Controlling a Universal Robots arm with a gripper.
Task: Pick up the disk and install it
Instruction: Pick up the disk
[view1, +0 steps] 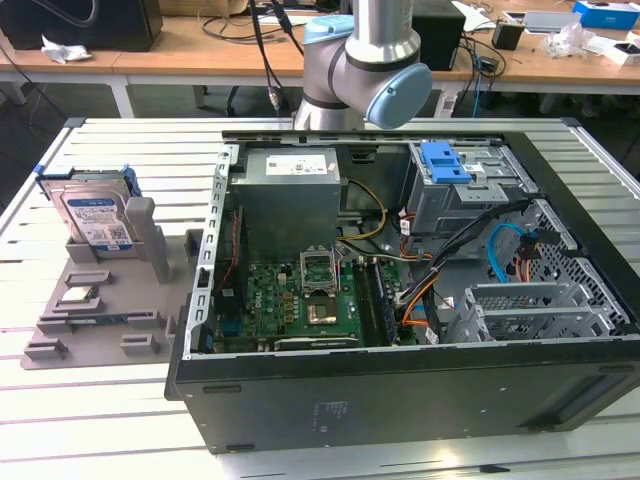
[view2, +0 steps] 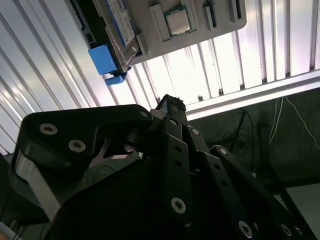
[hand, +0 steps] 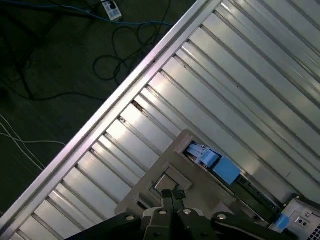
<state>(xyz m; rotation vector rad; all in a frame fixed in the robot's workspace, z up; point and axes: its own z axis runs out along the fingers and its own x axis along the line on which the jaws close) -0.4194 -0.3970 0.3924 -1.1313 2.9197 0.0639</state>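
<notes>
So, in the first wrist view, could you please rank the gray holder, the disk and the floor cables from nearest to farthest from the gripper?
1. The gray holder, directly beneath the gripper.
2. The disk, slotted in that holder, off to one side.
3. The floor cables, beyond the table edge and lower down.

The exterior view looks down from high up, taking in the grey tray (view1: 110, 320) and, on the exterior view's right of the tray, the open computer case (view1: 400, 400). Both wrist views sit close behind the gripper (view2: 170, 102) (hand: 172, 195) and look past it, down at the tray (view2: 225, 25) (hand: 150, 192) from well above. All three share the tray.
</notes>
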